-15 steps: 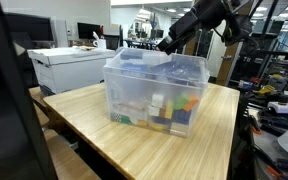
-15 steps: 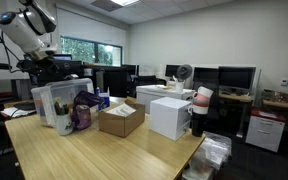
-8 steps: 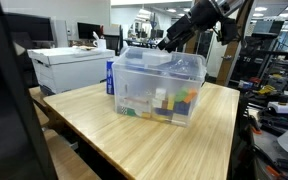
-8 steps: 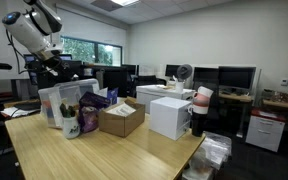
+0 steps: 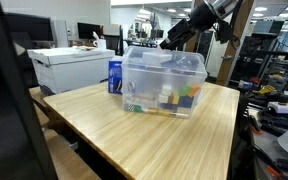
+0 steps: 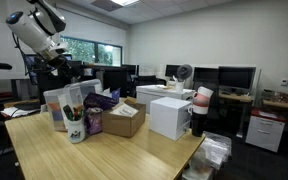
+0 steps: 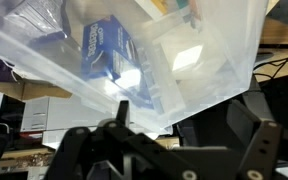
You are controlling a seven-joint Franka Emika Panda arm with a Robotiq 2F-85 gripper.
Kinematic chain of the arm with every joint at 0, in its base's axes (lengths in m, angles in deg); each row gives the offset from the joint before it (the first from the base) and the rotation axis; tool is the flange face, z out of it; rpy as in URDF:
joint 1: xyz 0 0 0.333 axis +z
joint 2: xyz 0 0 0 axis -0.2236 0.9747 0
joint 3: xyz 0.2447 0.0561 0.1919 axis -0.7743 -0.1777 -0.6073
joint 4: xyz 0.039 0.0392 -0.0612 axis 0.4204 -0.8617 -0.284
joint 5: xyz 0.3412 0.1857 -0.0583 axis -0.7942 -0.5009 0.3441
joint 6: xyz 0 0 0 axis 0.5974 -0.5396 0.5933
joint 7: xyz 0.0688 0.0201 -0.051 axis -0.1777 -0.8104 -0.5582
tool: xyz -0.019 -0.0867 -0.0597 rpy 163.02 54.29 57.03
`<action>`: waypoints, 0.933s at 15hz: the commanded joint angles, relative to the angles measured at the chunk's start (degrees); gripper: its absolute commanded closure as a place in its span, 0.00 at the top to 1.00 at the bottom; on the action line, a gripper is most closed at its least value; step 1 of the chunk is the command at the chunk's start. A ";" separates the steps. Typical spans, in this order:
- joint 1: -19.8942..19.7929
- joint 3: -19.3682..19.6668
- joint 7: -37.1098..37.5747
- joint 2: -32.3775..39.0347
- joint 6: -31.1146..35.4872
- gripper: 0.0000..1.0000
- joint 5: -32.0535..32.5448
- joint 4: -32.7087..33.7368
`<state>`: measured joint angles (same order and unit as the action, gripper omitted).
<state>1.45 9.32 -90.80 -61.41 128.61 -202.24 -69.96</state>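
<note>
In an exterior view, a clear bin (image 5: pixel 164 85) stands on the wooden table (image 5: pixel 94 135) toward its far edge. Coloured blocks (image 5: pixel 180 98) lie on the bin's floor and a blue box (image 5: pixel 115 76) sits just beside its end wall. The gripper (image 5: pixel 171 42) hangs at the bin's far rim with nothing between its fingers. Whether a finger touches that rim cannot be told from here. In an exterior view from across the room, the bin (image 6: pixel 72 112) is at the end of the table (image 6: pixel 94 160) under the arm (image 6: pixel 34 28), near a cardboard box (image 6: pixel 122 120). A white box (image 6: pixel 169 117) stands further along. The gripper itself is lost against the dark background there. In the wrist view, the gripper (image 7: pixel 169 138) shows its fingers spread wide and empty, and the bin (image 7: pixel 199 70) fills the frame just beyond them. The blue box (image 7: pixel 104 50) shows through the clear wall. As things lie, I judge that nothing is gripped and the contents are all in place, so any grasp remains to be made.
</note>
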 commanded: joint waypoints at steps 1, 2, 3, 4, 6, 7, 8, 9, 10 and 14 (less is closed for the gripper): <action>-8.17 -6.35 0.28 -3.38 0.00 1.00 0.60 -2.83; -9.88 -7.77 -0.04 -3.73 0.00 1.00 0.23 -3.09; -12.03 -9.62 -0.25 -4.25 0.02 1.00 0.32 -3.54; -14.01 -11.22 -0.42 -4.72 0.04 1.00 0.20 -3.89; -18.88 -15.40 -0.91 -5.98 0.05 1.00 0.69 -5.14; -21.90 -18.06 -1.53 -6.70 0.06 1.00 1.19 -6.05; -24.56 -20.35 -2.09 -7.11 0.07 1.00 1.27 -6.81; -27.60 -23.03 -2.97 -7.53 0.08 1.00 1.52 -7.73; -30.20 -25.39 -3.76 -8.13 0.09 0.97 1.40 -8.42; -39.73 -34.39 -7.40 -11.09 0.10 0.69 0.60 -10.73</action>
<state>-31.15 -18.34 -94.38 -68.07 128.70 -200.96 -77.85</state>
